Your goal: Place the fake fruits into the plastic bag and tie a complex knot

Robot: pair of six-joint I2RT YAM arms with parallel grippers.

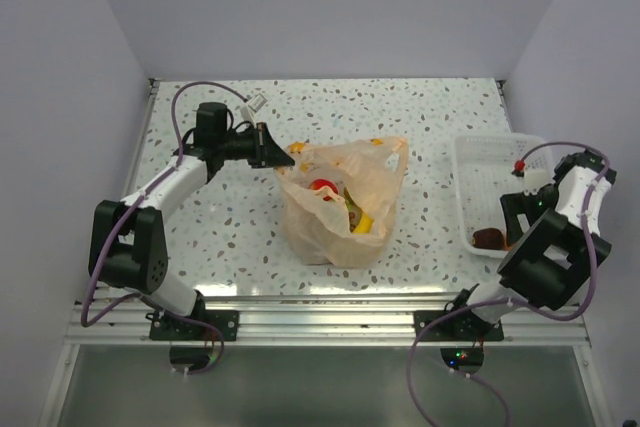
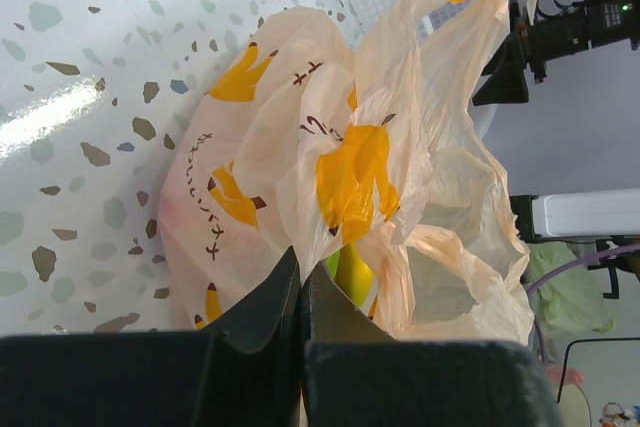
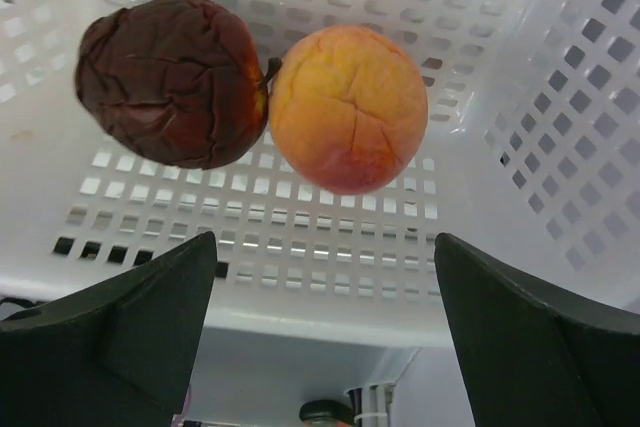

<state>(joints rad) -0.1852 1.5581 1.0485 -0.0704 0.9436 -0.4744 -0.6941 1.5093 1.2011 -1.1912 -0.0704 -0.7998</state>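
The pale orange plastic bag [image 1: 345, 209] stands open in the middle of the table, with a red fruit [image 1: 322, 187] and a yellow banana [image 1: 362, 220] showing inside. My left gripper [image 1: 283, 159] is shut on the bag's upper left edge. In the left wrist view the plastic bag [image 2: 350, 167] runs into the closed tips of my left gripper [image 2: 301, 265]. My right gripper [image 3: 323, 239] hangs open over the white basket [image 3: 300, 267], just short of a dark maroon fruit [image 3: 170, 82] and an orange fruit [image 3: 348, 107]. No knot shows.
The white perforated basket [image 1: 480, 152] sits at the table's right side, with the maroon fruit [image 1: 488, 238] at its near end under my right gripper [image 1: 508, 227]. Grey walls close the table at the back and both sides.
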